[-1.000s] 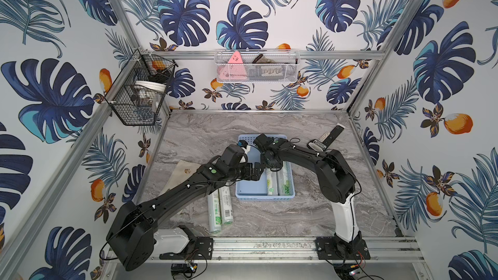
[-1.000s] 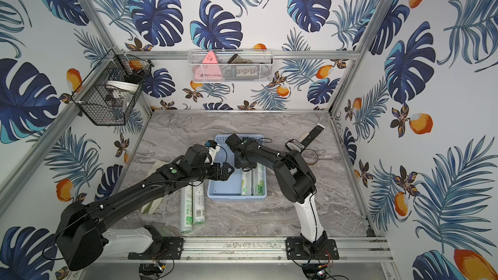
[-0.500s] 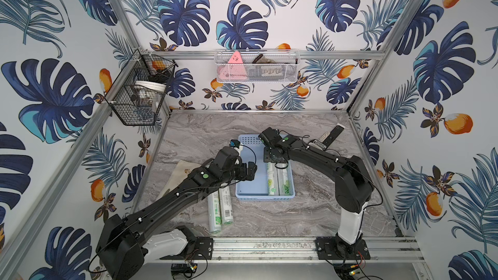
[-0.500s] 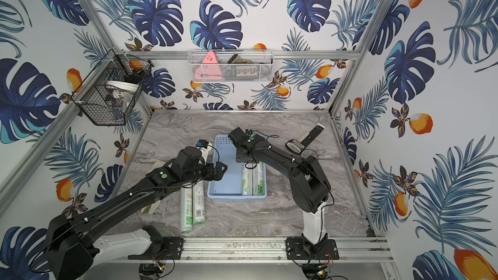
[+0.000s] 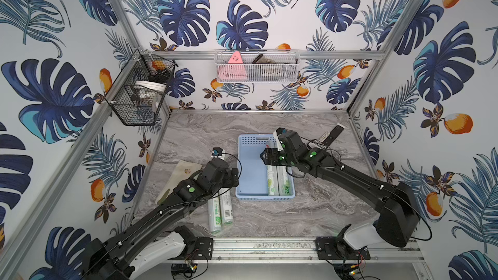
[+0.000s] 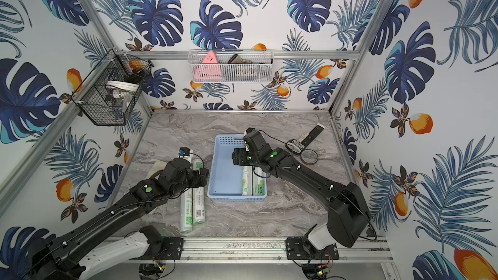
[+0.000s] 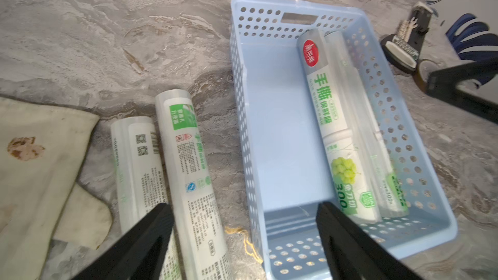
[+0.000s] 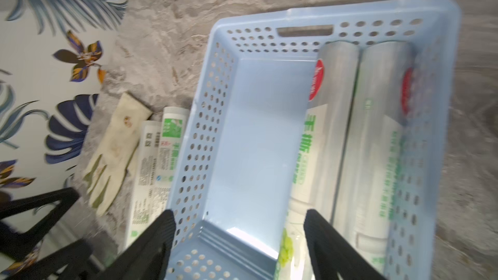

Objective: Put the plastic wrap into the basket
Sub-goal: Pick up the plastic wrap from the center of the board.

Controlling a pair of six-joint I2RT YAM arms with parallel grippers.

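The light blue basket (image 5: 252,176) (image 7: 283,130) (image 8: 253,136) stands mid-table. Two rolls of plastic wrap (image 5: 272,181) (image 7: 334,136) (image 8: 331,141) lie side by side along its right wall. Two more rolls (image 5: 221,208) (image 7: 188,171) (image 8: 161,152) lie on the table just left of the basket. My left gripper (image 5: 235,177) (image 7: 242,205) hangs open and empty over the gap between the nearer table roll and the basket's left wall. Above the basket's middle my right gripper (image 5: 265,157) (image 8: 239,211) is open and holds nothing.
A stained cream glove (image 5: 177,179) (image 7: 40,157) lies left of the table rolls. A remote and small tools (image 5: 328,138) and a tape ring (image 6: 310,157) sit at the back right. A black wire basket (image 5: 140,95) and a white mesh basket (image 5: 256,67) hang on the walls.
My right gripper has opened over the basket. My left gripper has drawn back leftward out of the basket to the table rolls.
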